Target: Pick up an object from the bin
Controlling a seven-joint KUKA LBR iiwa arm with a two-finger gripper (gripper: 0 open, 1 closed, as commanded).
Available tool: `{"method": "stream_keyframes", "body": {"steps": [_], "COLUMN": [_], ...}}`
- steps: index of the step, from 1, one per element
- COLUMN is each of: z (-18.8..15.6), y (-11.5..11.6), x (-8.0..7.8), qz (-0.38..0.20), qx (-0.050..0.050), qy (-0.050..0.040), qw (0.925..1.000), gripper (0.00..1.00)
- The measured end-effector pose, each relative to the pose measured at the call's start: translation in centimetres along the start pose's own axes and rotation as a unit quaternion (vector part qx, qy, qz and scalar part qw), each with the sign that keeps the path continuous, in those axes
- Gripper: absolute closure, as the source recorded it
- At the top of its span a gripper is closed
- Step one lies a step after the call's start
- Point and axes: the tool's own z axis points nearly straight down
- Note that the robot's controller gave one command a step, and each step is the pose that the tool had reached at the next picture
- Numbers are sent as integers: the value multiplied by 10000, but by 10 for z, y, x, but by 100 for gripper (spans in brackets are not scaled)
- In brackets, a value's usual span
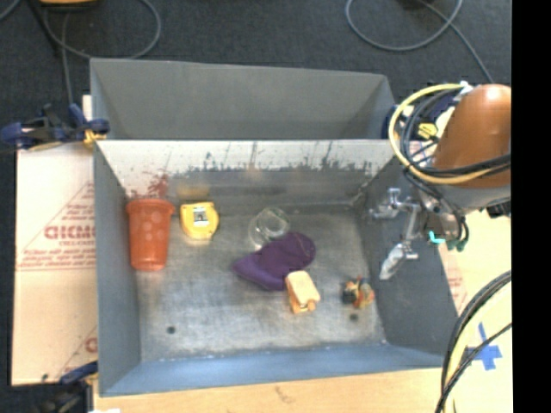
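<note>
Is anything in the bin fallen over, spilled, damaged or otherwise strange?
The clear cup near the middle of the bin seems tipped on its side, with the crumpled purple cloth lying against it. Nothing looks spilled or broken.

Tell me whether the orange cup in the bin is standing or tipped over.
Tipped over: the orange cup lies on its side by the bin's left wall, its whole length showing from above.

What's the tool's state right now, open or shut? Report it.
Tool: open, holding nothing, by the right wall of the bin.
</note>
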Motion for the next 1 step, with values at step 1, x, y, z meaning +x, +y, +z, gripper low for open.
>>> {"method": "stream_keyframes", "body": {"steps": [1], "z": [-4], "y": [1], "x": [-2], "qz": [-19], "qx": [8], "qy": [-37], "qw": [10000], "gripper": [0]}}
